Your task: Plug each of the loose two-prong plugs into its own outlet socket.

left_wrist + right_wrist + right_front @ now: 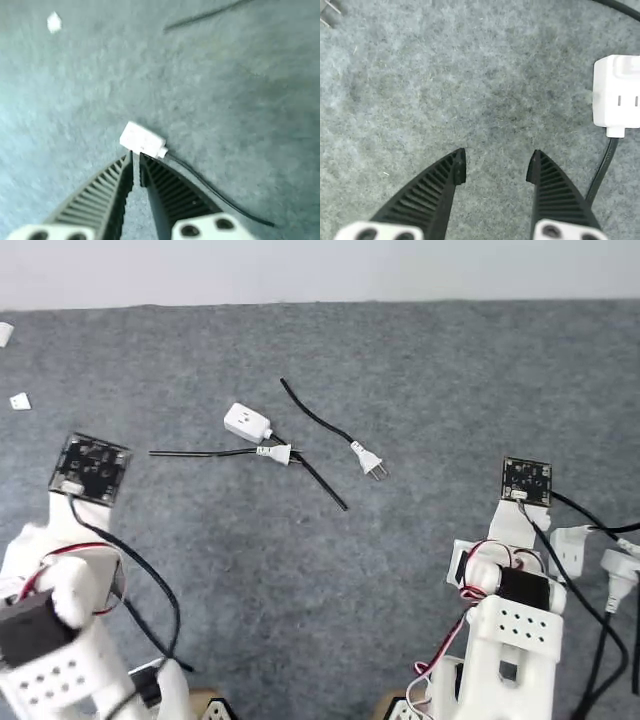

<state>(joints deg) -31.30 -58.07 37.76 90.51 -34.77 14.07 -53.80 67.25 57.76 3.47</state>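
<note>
A white outlet socket (247,422) lies at the table's middle back, with a white two-prong plug (275,453) on a black cord just in front of it. A second loose plug (371,463) lies to its right. My left gripper (134,161) is shut and empty, its tips just short of a blurred white block (142,140) on a thin black cord. My right gripper (497,162) hangs open over bare carpet. Beside it lies another white socket (617,92), its two slots showing; this socket (571,546) is right of the right arm.
Grey carpet covers the table. Black cords (318,480) cross near the middle socket. A white plug (620,580) and dark cables lie at the right edge. Small white bits (20,400) sit at the far left. Two metal prongs (327,12) poke into the right wrist view.
</note>
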